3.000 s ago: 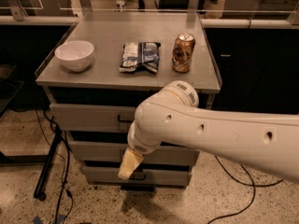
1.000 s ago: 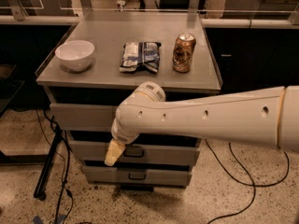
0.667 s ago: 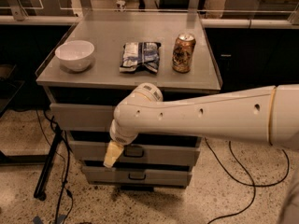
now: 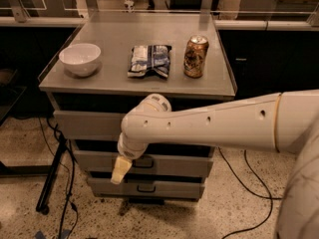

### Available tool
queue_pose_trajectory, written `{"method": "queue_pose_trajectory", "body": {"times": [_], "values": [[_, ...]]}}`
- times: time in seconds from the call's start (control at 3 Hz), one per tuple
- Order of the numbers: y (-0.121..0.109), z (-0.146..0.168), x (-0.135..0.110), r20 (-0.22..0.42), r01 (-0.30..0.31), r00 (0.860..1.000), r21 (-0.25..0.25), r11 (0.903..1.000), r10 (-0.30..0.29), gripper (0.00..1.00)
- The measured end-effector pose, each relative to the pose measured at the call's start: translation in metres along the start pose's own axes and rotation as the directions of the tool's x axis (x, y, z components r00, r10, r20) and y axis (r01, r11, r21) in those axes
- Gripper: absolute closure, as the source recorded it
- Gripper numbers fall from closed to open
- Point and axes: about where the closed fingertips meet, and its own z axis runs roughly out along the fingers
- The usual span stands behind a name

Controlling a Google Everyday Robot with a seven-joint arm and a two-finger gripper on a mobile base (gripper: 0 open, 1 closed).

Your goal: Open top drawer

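The top drawer point(image 4: 84, 125) is the wide grey front just under the cabinet top. Its black handle is hidden behind my arm. My white arm reaches in from the right across the drawer fronts. My gripper point(image 4: 119, 170) shows as a pale yellow tip hanging down in front of the middle drawer point(image 4: 174, 164), just left of that drawer's black handle point(image 4: 143, 162) and below the top drawer's front.
On the cabinet top point(image 4: 109, 83) stand a white bowl point(image 4: 79, 59), a crumpled snack bag point(image 4: 149, 60) and a brown soda can point(image 4: 196, 57). The bottom drawer point(image 4: 149, 187) sits lowest. Black cables and a stand leg point(image 4: 52, 178) lie on the floor to the left.
Over three seconds my arm has swung left across the drawers, carrying the gripper left. In the last second it has barely moved.
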Motion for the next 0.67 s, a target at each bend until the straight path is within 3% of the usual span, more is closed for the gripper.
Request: {"method": "queue_pose_trajectory", "body": {"times": [0.67], "values": [[0.004, -0.0064, -0.0004, -0.005, 0.001, 1.0, -0.013, 0.9999, -0.001, 0.0]]}}
